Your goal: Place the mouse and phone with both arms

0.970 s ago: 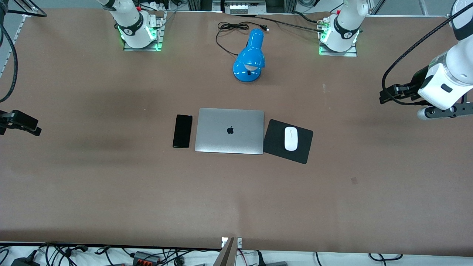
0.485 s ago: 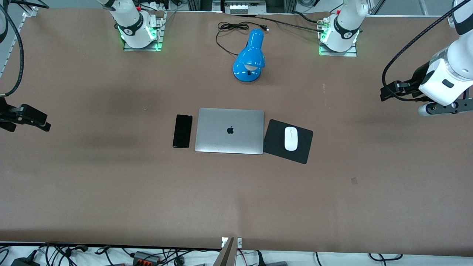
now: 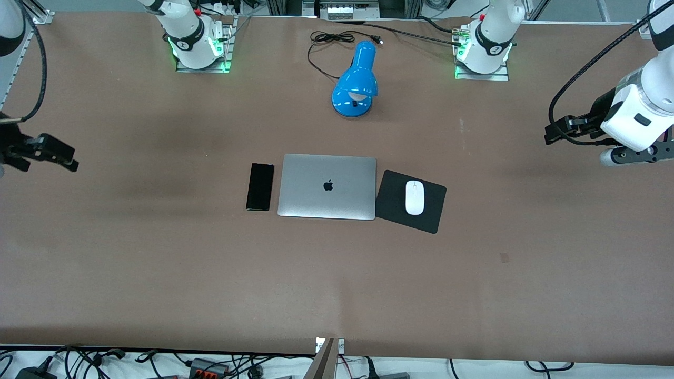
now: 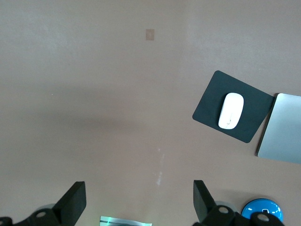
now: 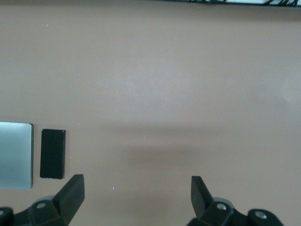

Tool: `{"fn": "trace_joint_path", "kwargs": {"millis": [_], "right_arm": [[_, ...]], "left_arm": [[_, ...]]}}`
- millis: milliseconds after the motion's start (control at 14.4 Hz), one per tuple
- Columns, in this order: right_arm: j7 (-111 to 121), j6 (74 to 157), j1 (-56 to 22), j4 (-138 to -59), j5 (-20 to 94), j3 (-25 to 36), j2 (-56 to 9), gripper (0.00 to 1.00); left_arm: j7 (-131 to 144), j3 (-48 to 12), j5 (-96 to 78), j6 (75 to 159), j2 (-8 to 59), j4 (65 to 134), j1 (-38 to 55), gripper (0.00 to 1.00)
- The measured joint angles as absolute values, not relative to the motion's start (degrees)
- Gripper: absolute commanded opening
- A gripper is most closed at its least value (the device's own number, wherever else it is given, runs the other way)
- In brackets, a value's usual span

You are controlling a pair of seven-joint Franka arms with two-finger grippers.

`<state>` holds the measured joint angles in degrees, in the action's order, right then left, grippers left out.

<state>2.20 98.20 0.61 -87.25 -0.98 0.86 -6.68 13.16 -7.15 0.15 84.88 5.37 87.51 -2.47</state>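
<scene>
Both grippers have stayed high at the table's ends, jaws wide and empty: left gripper [image 3: 626, 157], right gripper [image 3: 39, 152]. Your mouse [image 3: 414, 197], light and slippery, sits on the mouse pad [image 3: 392, 205]; grip its sides. Your phone [image 3: 260, 186], stiff and thin, lies beside the laptop [image 3: 327, 186]; pinch its long edges.

On the table: one phone [image 3: 260, 187], one laptop [image 3: 327, 186], one mouse [image 3: 414, 197], one mouse pad [image 3: 392, 202], one blue lamp [image 3: 356, 81].

A robotics lab: brown-covered table [image 3: 158, 273], bolted-down arm bases [image 3: 200, 52], cable clutter [image 3: 210, 363] along the edge.
</scene>
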Motion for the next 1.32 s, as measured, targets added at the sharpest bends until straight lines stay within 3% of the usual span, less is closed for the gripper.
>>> {"fn": "trace_joint_path", "kwargs": {"millis": [347, 1317], "right_arm": [[2.2, 98.3, 0.6, -95.5, -1.0, 0.9, -0.3, 1.00], [2.8, 95.8, 0.6, -95.2, -1.0, 0.9, 1.6, 1.00]], "left_arm": [[13.2, -6.8, 0.1, 85.0, 5.4, 87.5, -2.9, 1.00], [13.2, -6.6, 0.1, 85.0, 5.4, 87.6, -3.1, 1.00]]}}
